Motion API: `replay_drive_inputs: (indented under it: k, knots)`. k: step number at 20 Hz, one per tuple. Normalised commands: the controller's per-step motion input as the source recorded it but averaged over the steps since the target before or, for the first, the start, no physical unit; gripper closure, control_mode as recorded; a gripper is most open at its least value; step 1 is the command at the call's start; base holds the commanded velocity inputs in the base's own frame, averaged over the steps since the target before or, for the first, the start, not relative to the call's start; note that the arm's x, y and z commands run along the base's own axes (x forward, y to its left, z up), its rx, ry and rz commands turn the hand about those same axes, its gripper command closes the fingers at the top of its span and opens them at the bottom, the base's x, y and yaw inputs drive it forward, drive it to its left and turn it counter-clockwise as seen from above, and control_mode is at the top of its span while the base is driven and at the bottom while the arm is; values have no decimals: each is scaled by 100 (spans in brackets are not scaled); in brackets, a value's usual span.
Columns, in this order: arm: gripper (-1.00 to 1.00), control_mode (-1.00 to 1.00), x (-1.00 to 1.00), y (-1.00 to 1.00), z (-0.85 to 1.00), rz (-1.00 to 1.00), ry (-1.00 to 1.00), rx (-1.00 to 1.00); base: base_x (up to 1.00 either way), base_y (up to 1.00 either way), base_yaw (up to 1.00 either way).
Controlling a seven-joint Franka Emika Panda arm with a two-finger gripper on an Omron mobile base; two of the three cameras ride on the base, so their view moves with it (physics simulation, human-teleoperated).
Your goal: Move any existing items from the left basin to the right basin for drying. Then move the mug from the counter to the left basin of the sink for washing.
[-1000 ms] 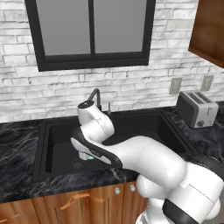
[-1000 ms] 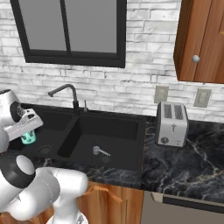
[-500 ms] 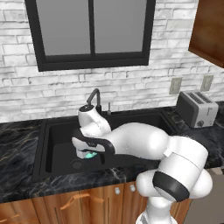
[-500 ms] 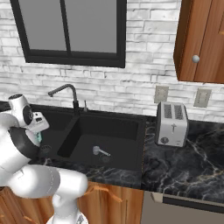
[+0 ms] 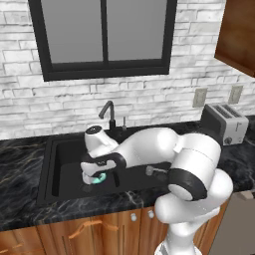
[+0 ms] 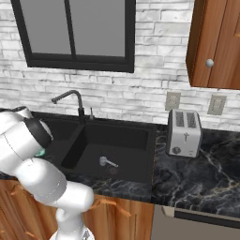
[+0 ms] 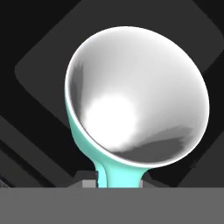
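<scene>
Small teal mug (image 7: pixel 131 105) sat pinched in two-finger gripper (image 5: pixel 95 178) over matte black left basin (image 5: pixel 67 164) (mouth faced hand camera, tilted).

1 mug (image 7: pixel 135 96), teal w/ pale inside. 1 small silver utensil (image 6: pixel 107 162). 1 sink (image 6: pixel 140 176), 2 basins: left basin (image 5: pixel 67 172), right basin (image 6: pixel 126 140). 1 faucet (image 6: pixel 70 101). 1 toaster (image 6: pixel 183 132), 2 slots. 2 wall outlets, e.g. (image 6: pixel 172 101). 1 window (image 6: pixel 75 33), 2 panes. 1 wall cabinet (image 6: pixel 218 42), 1 round knob. 1 pincer (image 5: pixel 95 177). 1 surface (image 6: pixel 197 187), black marble.
</scene>
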Motion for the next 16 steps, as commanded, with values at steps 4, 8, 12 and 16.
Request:
replay_drive_inputs:
  k: [4,8,12,16]
  knots:
    - [100,-100,25,6,-24,0,-1,0,0,0,0]
    - [100,-100,23,4,-43,0,-1,0,0,0,0]
    - [100,-100,28,7,-38,0,-3,0,0,0,0]
    - [100,-100,23,8,-35,0,-8,0,0,0,0]
